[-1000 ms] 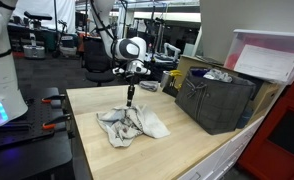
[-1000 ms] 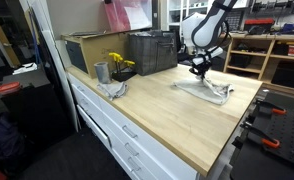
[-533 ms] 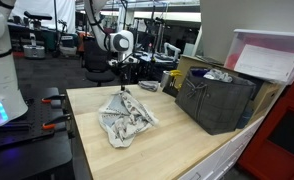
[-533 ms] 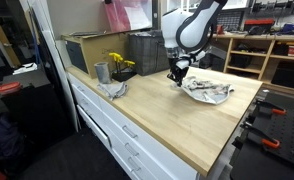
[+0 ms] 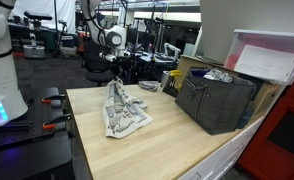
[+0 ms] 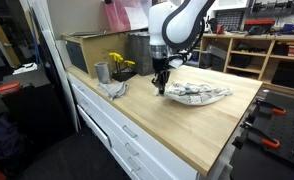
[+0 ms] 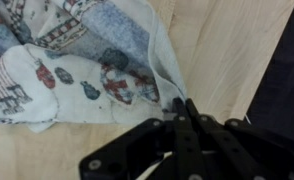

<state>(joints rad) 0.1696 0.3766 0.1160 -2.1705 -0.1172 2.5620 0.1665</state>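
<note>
Since a second earlier, the gripper (image 5: 114, 79) had dragged the patterned cloth (image 5: 124, 112) across the desk (image 5: 177, 148), away from the dark crate (image 5: 219, 102) and toward the metal cup (image 6: 101, 72). Its jaws were pressed together, pinching the cloth's hem, as the wrist view showed. The rest of the cloth trailed behind, spread out on the wood

Both exterior cameras stood off the wooden table (image 5: 177, 145) at middling range, looking down across it from different corners. They shared the cloth (image 5: 122, 110) and the dark crate (image 5: 215, 100). The wrist camera looked down, close on the cloth's edge.
</note>
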